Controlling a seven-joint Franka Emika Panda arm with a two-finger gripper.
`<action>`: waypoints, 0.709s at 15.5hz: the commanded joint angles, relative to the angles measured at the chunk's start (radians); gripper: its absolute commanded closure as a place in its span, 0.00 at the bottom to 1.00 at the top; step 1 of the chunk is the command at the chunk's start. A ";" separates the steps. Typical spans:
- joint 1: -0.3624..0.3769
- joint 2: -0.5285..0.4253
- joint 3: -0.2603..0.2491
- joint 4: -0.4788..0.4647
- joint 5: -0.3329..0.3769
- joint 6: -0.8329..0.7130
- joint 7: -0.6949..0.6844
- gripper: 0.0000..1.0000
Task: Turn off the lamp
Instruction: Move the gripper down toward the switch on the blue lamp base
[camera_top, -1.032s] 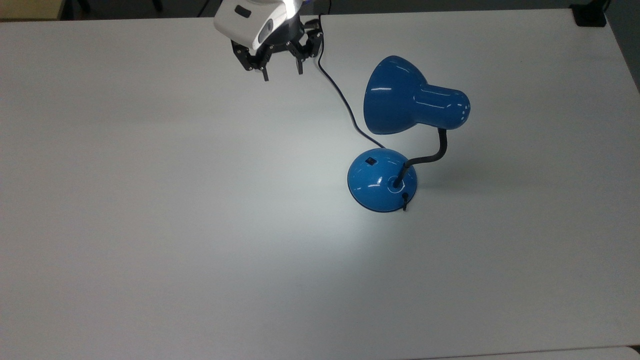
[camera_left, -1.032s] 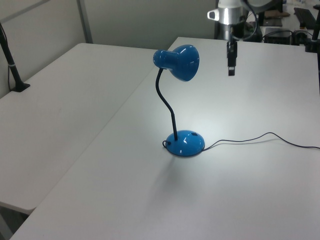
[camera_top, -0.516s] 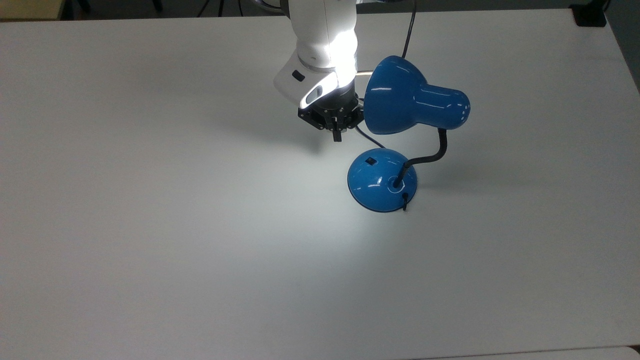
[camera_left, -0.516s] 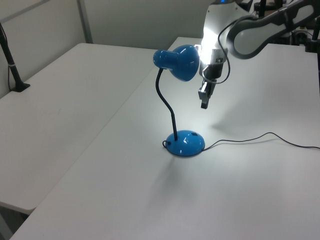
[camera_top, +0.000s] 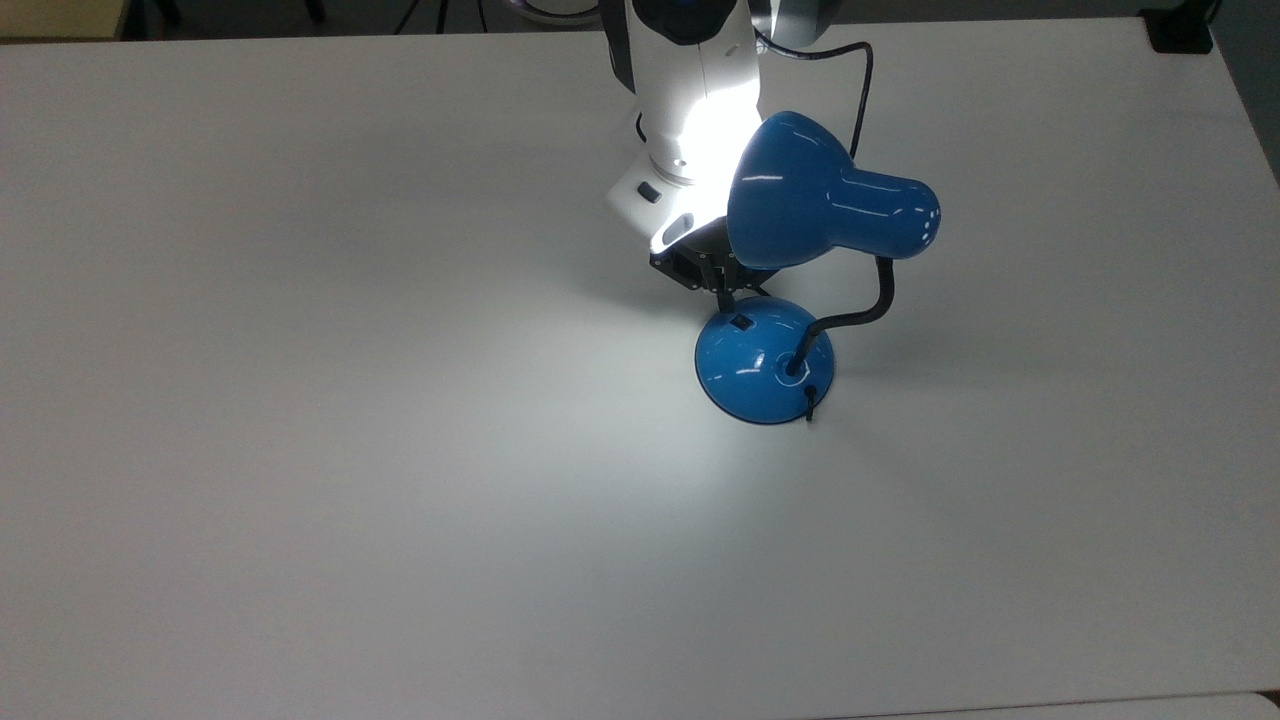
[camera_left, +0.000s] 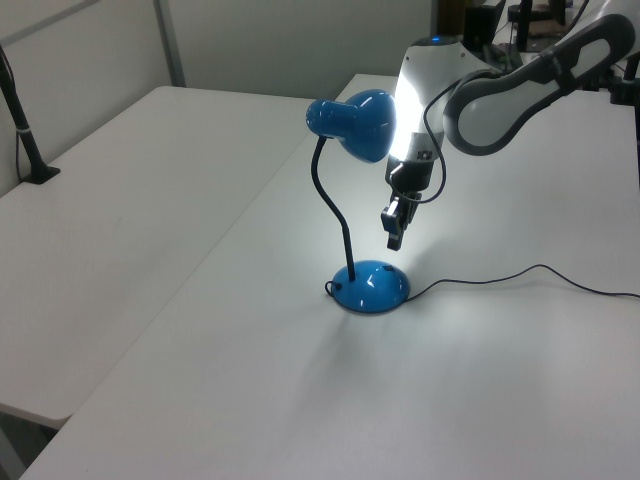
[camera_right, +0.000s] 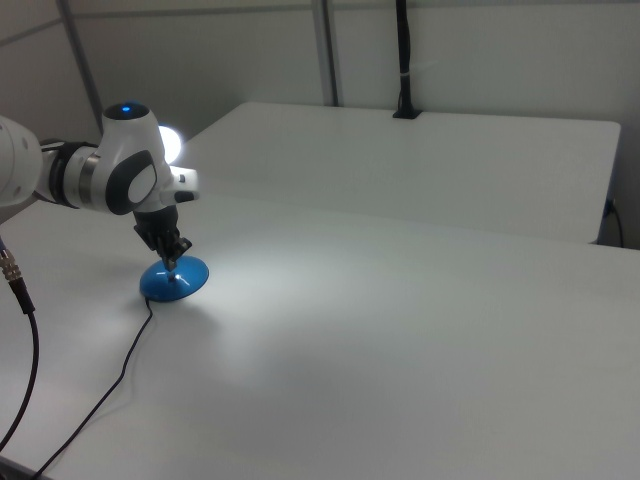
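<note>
Top view showed the lamp (camera_top: 800, 260) lit at frame centre-right on the counter (camera_top: 300, 450), glossy blue with a bell shade and domed base, so switching off remained; the tool (camera_top: 722, 292), fingers pressed together, hung just above the base's black switch (camera_top: 741, 322).

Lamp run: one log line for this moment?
phase: approach | lamp: lit | gripper: shut, above base, not touching | switch: not pressed | cord: slack on table
</note>
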 joint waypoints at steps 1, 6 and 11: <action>0.022 0.022 0.000 -0.003 0.012 0.028 0.045 1.00; 0.022 0.037 0.002 -0.007 0.012 0.070 0.055 1.00; 0.025 0.066 0.002 -0.007 0.001 0.110 0.077 1.00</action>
